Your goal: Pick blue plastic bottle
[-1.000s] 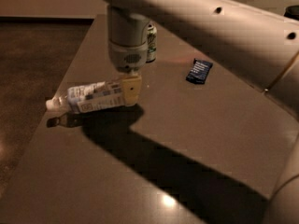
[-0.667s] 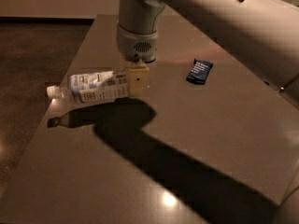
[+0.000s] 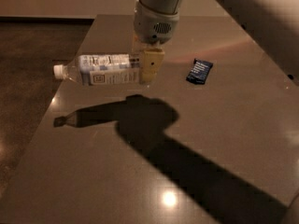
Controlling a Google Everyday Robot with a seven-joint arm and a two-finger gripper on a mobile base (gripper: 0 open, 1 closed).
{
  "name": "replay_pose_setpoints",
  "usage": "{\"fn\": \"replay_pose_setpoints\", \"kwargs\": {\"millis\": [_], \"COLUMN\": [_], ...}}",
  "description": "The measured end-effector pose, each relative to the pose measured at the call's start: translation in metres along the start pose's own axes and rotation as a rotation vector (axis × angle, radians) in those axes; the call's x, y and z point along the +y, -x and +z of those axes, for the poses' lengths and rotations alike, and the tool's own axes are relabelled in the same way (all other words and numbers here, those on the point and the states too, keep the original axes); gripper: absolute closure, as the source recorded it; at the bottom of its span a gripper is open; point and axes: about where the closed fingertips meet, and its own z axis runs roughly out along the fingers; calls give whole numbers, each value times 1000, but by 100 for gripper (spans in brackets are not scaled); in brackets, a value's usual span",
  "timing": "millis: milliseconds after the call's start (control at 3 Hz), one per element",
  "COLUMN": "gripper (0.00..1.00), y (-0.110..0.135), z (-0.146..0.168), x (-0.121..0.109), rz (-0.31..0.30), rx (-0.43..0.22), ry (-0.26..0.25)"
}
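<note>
Blue plastic bottle [image 3: 105,70] is now hanging off the surface [image 3: 224,125], held in the gripper [image 3: 145,68]. A second ago it was lying on the surface with its shadow tucked right under it. Now it is sitting higher in the camera view and its shadow [image 3: 93,115] is falling well below it, apart from the body. The gripper is rising with it, clamped on the bottle's base end, and one yellowish finger [image 3: 152,65] is showing on the near side of the body. The other finger is hiding behind the bottle.

Meaning for the task: the grasp is looking made and the lift is under way, so the pick is judged nearly done. What is left is carrying it clear without slipping. The hold is at the far end, not the middle, so the cap end could be sagging or swinging. That is a risk, not something seen.

The long axis is running roughly level, left-right across the view. The white cap [image 3: 58,71] is pointing left, toward the surface's left edge, and the base is pointing right into the gripper. The label is facing the camera.

A small dark blue packet [image 3: 199,72] is lying flat on the surface, right of the gripper and apart from it, untouched
</note>
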Motion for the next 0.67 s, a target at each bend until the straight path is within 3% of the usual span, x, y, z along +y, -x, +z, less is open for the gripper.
{"fn": "replay_pose_setpoints", "kwargs": {"millis": [333, 667], "gripper": [100, 100], "y": [-10, -7], "z": [-7, -7], "x": [-2, -5], "rz": [51, 46], "rx": [-42, -45], "ry": [-18, -32]}}
